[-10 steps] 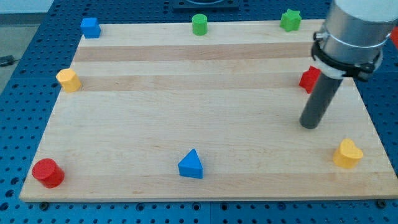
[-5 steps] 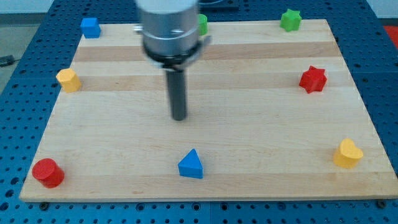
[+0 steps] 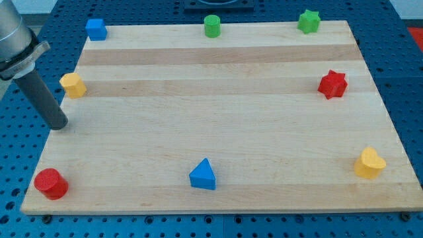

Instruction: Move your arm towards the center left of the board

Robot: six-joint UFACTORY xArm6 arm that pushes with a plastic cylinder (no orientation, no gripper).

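Observation:
My tip (image 3: 58, 124) rests at the left edge of the wooden board (image 3: 218, 119), about mid-height. A yellow block (image 3: 73, 84) lies just above and to the right of it, apart from it. A red cylinder (image 3: 51, 183) sits below the tip, near the bottom left corner. The rod rises toward the view's top left, where the arm's grey body shows.
A blue cube (image 3: 96, 29) is at the top left corner, a green cylinder (image 3: 212, 26) at top centre, a green star (image 3: 308, 21) at top right. A red star (image 3: 332, 84) and a yellow heart (image 3: 369, 163) lie at the right. A blue triangle (image 3: 203, 174) is at bottom centre.
My tip has swept from the right side, next to the red star, across the middle of the board to its left edge. No block has moved.

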